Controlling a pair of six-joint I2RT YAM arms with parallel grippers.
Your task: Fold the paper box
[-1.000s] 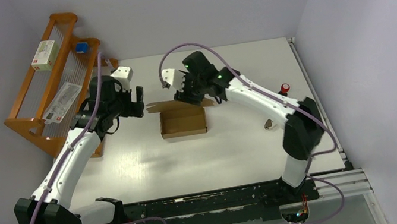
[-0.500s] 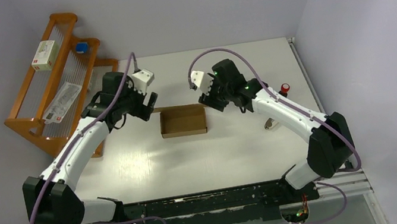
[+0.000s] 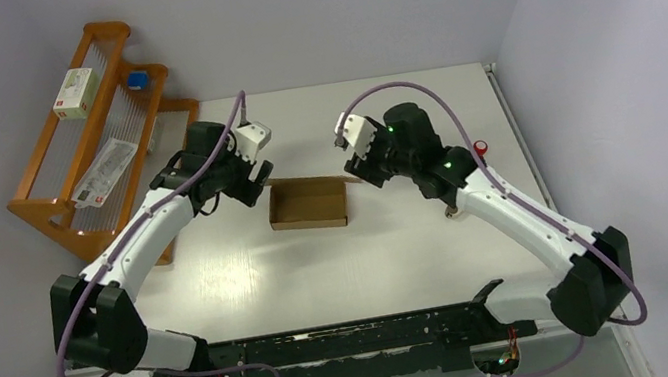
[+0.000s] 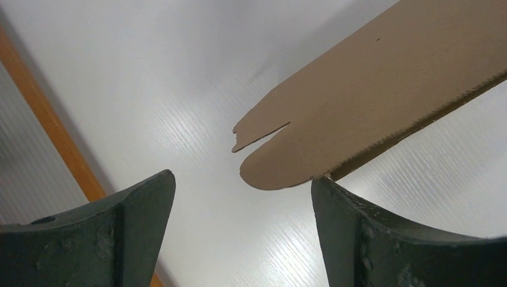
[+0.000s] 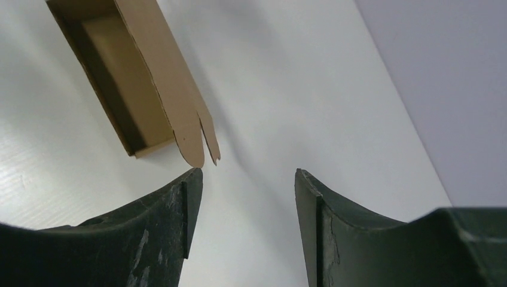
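The paper box [image 3: 308,203] is a brown cardboard tray, open at the top, lying mid-table with a long flap along its far edge. My left gripper [image 3: 255,183] hovers at the box's far left corner, open. In the left wrist view the flap's rounded tab [image 4: 335,113] reaches between the jaws, its edge next to the right fingertip [image 4: 326,191]; the left gripper [image 4: 241,179] holds nothing. My right gripper [image 3: 363,166] is off the box's far right corner, open. In the right wrist view the box [image 5: 113,95] and its flap tab [image 5: 192,146] lie just ahead of the right gripper [image 5: 248,171].
A wooden rack [image 3: 56,182] stands at the far left with a white labelled box [image 3: 77,92], a blue item [image 3: 136,79] and a packet [image 3: 105,172]. Its orange rail [image 4: 48,119] shows near the left jaws. A red-topped object [image 3: 480,147] sits right.
The left gripper swung right to the box's far left corner. The right gripper pulled back from over the far flap to the right of the box.
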